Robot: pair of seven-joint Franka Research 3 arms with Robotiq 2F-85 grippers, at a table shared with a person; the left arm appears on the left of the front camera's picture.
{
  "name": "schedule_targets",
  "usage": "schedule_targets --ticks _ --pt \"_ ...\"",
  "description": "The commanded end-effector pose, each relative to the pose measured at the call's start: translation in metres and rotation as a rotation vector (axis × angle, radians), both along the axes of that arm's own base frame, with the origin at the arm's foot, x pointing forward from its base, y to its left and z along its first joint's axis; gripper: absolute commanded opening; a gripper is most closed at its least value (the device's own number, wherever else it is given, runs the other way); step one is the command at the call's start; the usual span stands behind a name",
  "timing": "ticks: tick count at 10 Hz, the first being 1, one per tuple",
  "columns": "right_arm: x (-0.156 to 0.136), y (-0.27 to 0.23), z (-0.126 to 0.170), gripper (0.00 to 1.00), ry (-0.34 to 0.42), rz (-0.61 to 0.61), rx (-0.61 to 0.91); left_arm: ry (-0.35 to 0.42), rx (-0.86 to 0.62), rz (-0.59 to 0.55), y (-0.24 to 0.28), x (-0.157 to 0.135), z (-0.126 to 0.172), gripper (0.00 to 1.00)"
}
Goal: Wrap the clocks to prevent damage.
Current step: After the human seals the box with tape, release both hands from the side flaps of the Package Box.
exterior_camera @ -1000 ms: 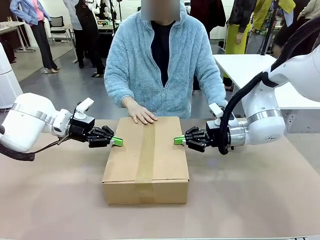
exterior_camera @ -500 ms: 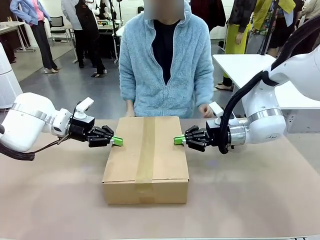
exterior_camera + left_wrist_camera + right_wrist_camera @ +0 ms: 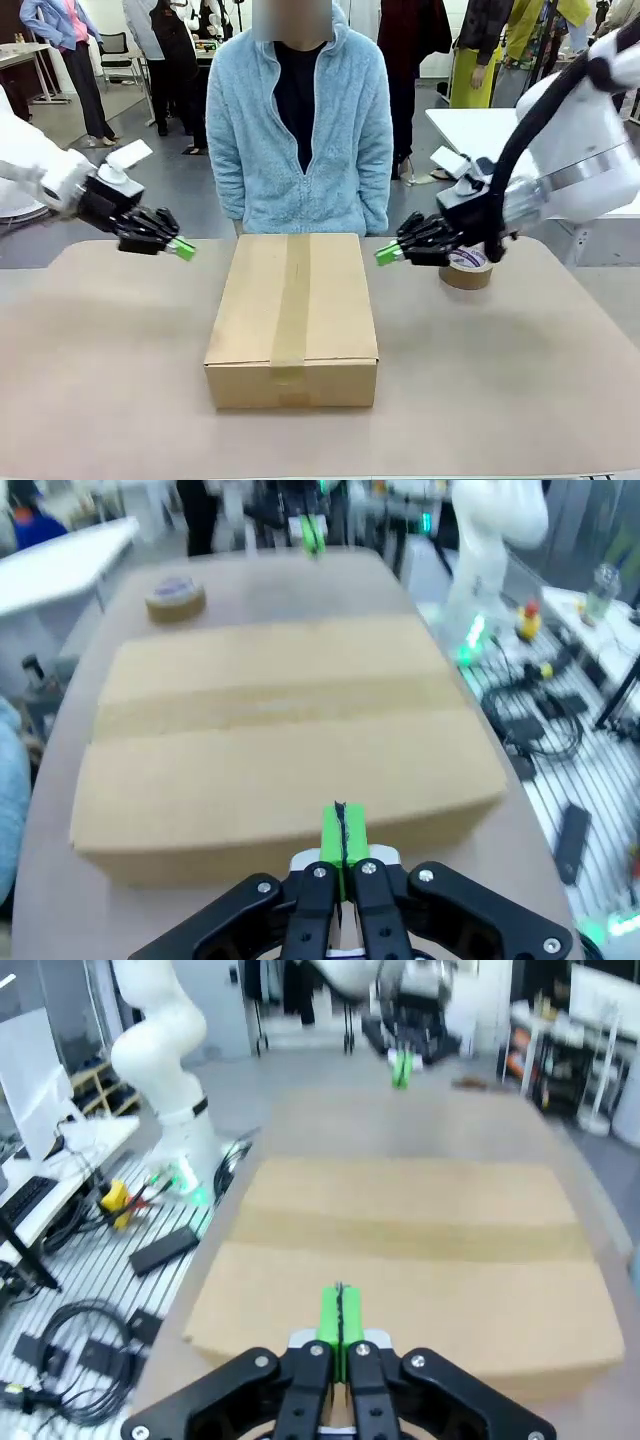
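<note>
On table (image 3: 120, 380) — taped box (image 3: 292, 320).

Front and wrist views sharing box (image 3: 292, 315)

Item count: one brown cardboard box (image 3: 292, 315) at centre frame; one brown tape roll (image 3: 466, 268) at right of centre; two grippers, left (image 3: 183, 248) and right (image 3: 386, 254).
</note>
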State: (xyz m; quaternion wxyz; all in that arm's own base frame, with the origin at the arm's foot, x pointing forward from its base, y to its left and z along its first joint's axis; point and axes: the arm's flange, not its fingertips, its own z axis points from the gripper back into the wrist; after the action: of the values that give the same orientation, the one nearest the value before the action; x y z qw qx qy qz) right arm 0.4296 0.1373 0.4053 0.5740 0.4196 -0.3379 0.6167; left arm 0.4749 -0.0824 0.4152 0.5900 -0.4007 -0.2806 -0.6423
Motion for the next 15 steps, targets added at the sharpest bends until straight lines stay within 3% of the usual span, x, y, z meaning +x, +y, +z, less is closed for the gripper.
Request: schedule_targets --ticks 1,5,6,7,8,15 --pt "-0.025 -0.021 0.039 0.01 0.044 -0.060 -0.174 0.005 0.172 0.021 0.017 -0.018 0.033 0.00" --pt "-0.075 -0.044 0.112 0.01 -0.025 -0.261 -0.371 -0.040 0.415 0.115 0.039 -0.049 0.095 0.00" --pt "-0.078 -0.044 0.115 0.01 -0.022 -0.275 -0.392 -0.047 0.425 0.130 0.040 -0.054 0.096 0.00" --pt "-0.073 -0.042 0.112 0.01 -0.037 -0.205 -0.350 -0.073 0.407 0.115 0.040 -0.056 0.090 0.00" --pt "-0.069 -0.051 0.123 0.01 -0.042 -0.244 -0.349 -0.054 0.395 0.098 0.045 -0.047 0.103 0.00" --pt "-0.069 -0.051 0.123 0.01 -0.042 -0.244 -0.349 -0.054 0.395 0.098 0.045 -0.047 0.103 0.00"
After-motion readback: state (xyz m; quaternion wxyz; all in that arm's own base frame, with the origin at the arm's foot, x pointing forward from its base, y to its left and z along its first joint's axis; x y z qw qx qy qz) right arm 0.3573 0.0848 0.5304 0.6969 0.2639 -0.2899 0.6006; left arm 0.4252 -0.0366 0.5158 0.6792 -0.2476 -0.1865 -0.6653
